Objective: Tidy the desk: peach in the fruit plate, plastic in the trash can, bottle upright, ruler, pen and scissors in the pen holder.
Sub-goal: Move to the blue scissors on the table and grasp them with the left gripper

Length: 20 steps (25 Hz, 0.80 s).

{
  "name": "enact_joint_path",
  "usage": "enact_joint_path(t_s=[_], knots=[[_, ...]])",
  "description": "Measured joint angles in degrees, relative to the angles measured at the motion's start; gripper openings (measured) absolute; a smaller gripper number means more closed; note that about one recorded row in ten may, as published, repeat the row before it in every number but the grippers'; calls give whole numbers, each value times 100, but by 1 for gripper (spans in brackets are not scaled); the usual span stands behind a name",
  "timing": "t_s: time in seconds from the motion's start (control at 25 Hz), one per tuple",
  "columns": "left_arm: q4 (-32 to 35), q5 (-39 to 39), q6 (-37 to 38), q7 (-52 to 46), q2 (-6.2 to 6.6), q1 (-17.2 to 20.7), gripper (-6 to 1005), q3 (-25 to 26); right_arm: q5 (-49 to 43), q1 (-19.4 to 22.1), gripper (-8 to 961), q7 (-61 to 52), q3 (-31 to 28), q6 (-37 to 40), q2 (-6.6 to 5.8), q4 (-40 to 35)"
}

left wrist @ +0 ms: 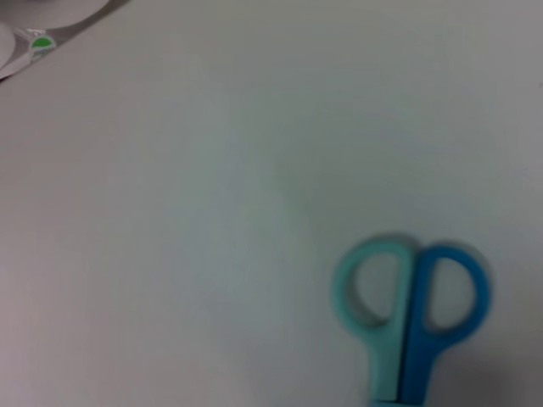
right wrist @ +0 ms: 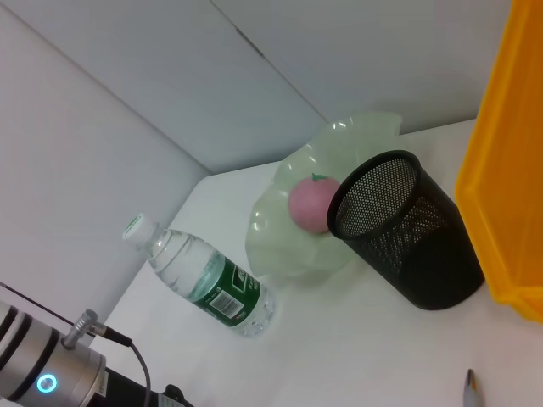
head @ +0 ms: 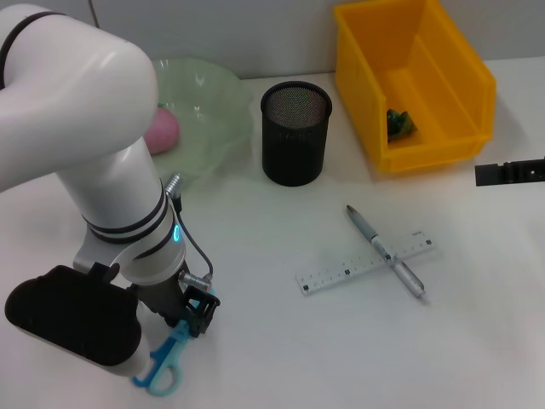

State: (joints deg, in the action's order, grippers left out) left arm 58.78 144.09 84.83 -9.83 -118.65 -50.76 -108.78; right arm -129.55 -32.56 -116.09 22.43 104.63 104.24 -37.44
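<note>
Blue scissors (head: 164,365) lie near the table's front left, their handles (left wrist: 410,301) in the lower right of the left wrist view. My left gripper (head: 194,312) sits right at their blade end. A pink peach (head: 161,130) rests in the pale green fruit plate (head: 213,102). The black mesh pen holder (head: 295,132) stands mid-table. A clear ruler (head: 366,264) lies with a silver pen (head: 385,250) across it. Green plastic (head: 400,123) sits in the yellow bin (head: 443,60). The bottle (right wrist: 206,281) shows only in the right wrist view; I cannot tell whether it stands. My right gripper (head: 511,172) stays at the right edge.
My bulky white left arm (head: 77,145) covers the table's left side in the head view and hides the bottle there. Walls close off the table's back and left.
</note>
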Motion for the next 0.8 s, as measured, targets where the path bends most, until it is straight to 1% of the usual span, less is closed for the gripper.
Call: enact_joint_path(t_s=[0.32,0.8], knots=[[-14,4,-2,-7,0,5,296,-2,14,10,724,17,4,5,0,0],[-1,0,-6,-49,-9,35,283,13,7,-31,725,18,5,9,-8,0]])
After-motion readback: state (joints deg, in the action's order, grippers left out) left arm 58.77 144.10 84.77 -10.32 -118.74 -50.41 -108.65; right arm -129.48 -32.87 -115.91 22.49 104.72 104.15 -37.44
